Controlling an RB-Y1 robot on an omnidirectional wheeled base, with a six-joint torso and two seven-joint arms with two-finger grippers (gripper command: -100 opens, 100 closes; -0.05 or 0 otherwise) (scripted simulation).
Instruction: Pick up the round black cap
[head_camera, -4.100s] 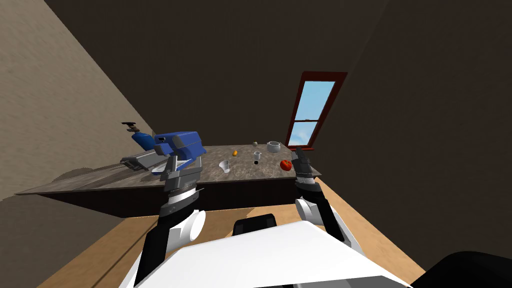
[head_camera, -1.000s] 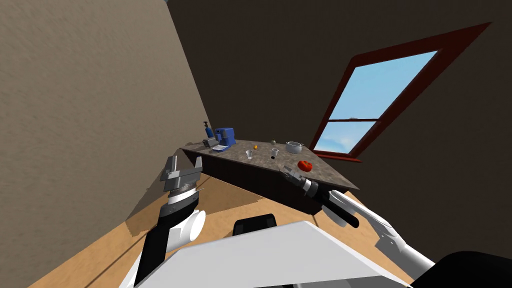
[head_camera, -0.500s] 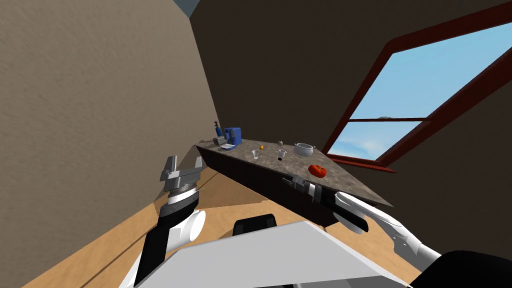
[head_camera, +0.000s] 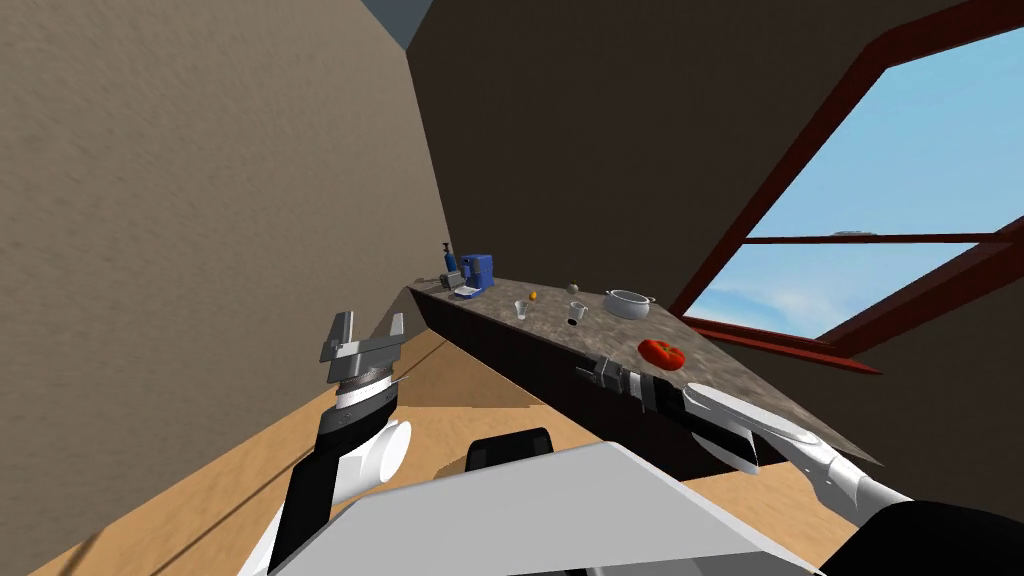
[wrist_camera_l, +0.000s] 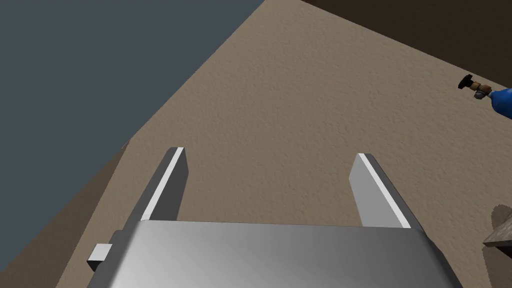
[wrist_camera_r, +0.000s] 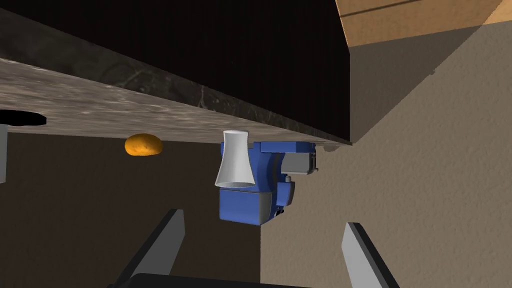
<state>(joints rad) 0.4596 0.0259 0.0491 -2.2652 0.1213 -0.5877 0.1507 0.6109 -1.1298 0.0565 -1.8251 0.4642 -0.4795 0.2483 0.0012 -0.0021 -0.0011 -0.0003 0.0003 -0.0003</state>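
Observation:
The round black cap (head_camera: 572, 321) lies flat on the stone counter (head_camera: 720, 375), beside a small white mug (head_camera: 577, 312). In the right wrist view the cap (wrist_camera_r: 22, 118) is a dark disc far off to one side of the fingers. My right gripper (head_camera: 585, 369) is at the counter's front edge, near a red tomato (head_camera: 661, 352) and well short of the cap. It stands open (wrist_camera_r: 262, 220) with nothing between its fingers. My left gripper (head_camera: 365, 330) is raised over the floor away from the counter, also open (wrist_camera_l: 270, 165) and empty.
On the counter are a white cup (wrist_camera_r: 235, 167), a blue machine (wrist_camera_r: 260, 190), an orange fruit (wrist_camera_r: 143, 145), a blue bottle (head_camera: 449, 262), a white pot (head_camera: 627, 303) and a small grey ball (head_camera: 573, 288). A red-framed window (head_camera: 800, 250) is behind, a tan wall (head_camera: 200, 200) to the left.
My head view has swung, so the counter now runs slantwise and the window looms larger. My right arm has dropped from upright to reaching along the counter's front edge. The left arm has not moved.

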